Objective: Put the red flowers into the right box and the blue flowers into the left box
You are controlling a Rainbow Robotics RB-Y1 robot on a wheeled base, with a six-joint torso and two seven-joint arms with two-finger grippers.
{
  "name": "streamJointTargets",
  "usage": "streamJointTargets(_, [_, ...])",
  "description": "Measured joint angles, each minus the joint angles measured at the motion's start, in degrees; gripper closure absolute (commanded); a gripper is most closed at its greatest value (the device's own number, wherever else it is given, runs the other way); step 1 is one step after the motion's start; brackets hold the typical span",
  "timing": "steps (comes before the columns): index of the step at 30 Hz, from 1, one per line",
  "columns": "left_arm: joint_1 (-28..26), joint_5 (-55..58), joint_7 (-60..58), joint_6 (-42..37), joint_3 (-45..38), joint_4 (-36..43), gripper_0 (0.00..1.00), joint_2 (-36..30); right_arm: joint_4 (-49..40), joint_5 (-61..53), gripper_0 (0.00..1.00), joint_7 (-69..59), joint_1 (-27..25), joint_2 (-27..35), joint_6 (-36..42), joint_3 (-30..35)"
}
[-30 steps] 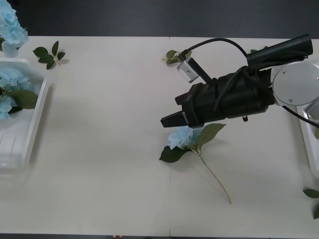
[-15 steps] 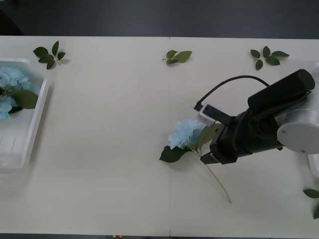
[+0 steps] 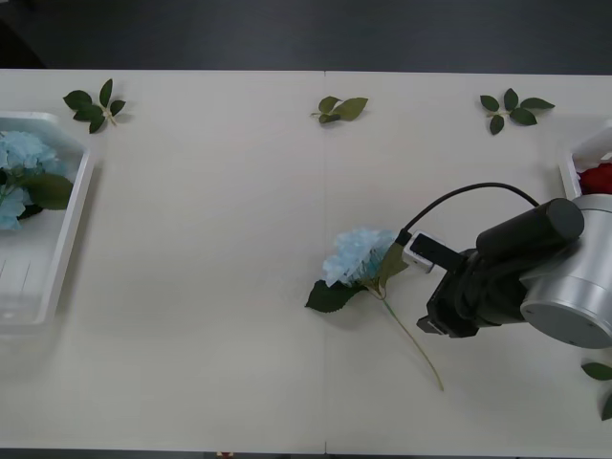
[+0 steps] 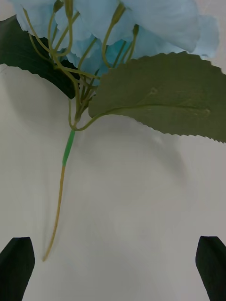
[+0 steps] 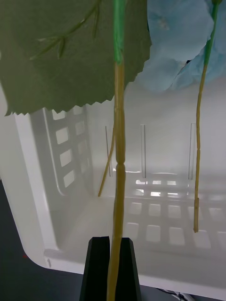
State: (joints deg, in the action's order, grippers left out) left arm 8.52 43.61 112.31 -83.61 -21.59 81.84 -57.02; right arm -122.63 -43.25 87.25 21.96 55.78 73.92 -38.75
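A blue flower [image 3: 356,256] lies mid-table, its stem trailing toward the front. My right gripper [image 4: 113,268] hovers open over the table just short of the stem [image 4: 60,197], its black fingertips [image 4: 16,263] wide apart; the bloom [image 4: 141,23] and leaf lie beyond. The right arm [image 3: 507,282] stands right of that flower. My left gripper [image 5: 111,263] is shut on the stem [image 5: 117,141] of another blue flower [image 5: 179,42] over the left box [image 5: 70,221]. The left box [image 3: 67,239] holds blue flowers [image 3: 21,153]. Red flowers [image 3: 601,178] show in the right box [image 3: 569,172].
Loose green leaf sprigs lie along the far side of the table: one at far left [image 3: 94,105], one in the middle [image 3: 339,107], one at right [image 3: 512,105]. More leaves [image 3: 601,375] lie at the front right edge.
My right arm has swung from above the mid-table blue flower to its right side, uncovering the right box. The blue bloom at the far left corner has left the front view.
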Motion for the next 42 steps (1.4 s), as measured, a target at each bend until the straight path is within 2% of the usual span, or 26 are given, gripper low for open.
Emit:
streamJointTargets(1, [0.00, -0.42, 0.00, 0.00, 0.15, 0.00, 1.00, 0.00, 0.52, 0.47, 0.00, 0.00, -0.15, -0.81, 0.02, 0.00])
streamJointTargets(2, [0.00, -0.75, -0.01, 0.01, 0.20, 0.00, 0.91, 0.00, 1.19, 1.01, 0.00, 0.00, -0.19, -1.74, 0.02, 0.00])
streamJointTargets(4, [0.00, -1.04, -0.03, 0.02, 0.19, 0.00, 0.08, 0.00, 2.63, 1.95, 0.00, 0.00, -0.19, -3.67, 0.03, 0.00])
streamJointTargets(5, [0.00, -1.06, -0.03, 0.02, 0.19, 0.00, 0.00, 0.00, 3.33, 2.49, 0.00, 0.00, -0.19, -4.71, 0.07, 0.00])
streamJointTargets(16, [0.16, -0.66, -0.03, -0.44, 0.15, 1.78, 0.00, 0.00, 8.72, 7.62, 0.00, 0.00, -0.19, -12.61, 1.49, -0.07])
streamJointTargets(25, [1.79, 7.85, 0.04, -3.39, -1.77, 5.14, 0.00, 0.00, 11.99, 9.41, 0.00, 0.00, -0.18, -15.02, 1.51, -1.27])
streamJointTargets(33, [2.38, 19.50, 0.86, -6.77, -1.83, 13.27, 0.00, 0.00, 12.47, 9.78, 0.00, 0.00, -0.18, -15.20, 3.15, -1.37])
streamJointTargets(42, [2.38, 36.83, 9.42, -5.44, 0.26, 14.01, 0.00, 0.00, 13.36, 11.52, 0.00, 0.00, -0.18, -15.24, 3.10, -3.86])
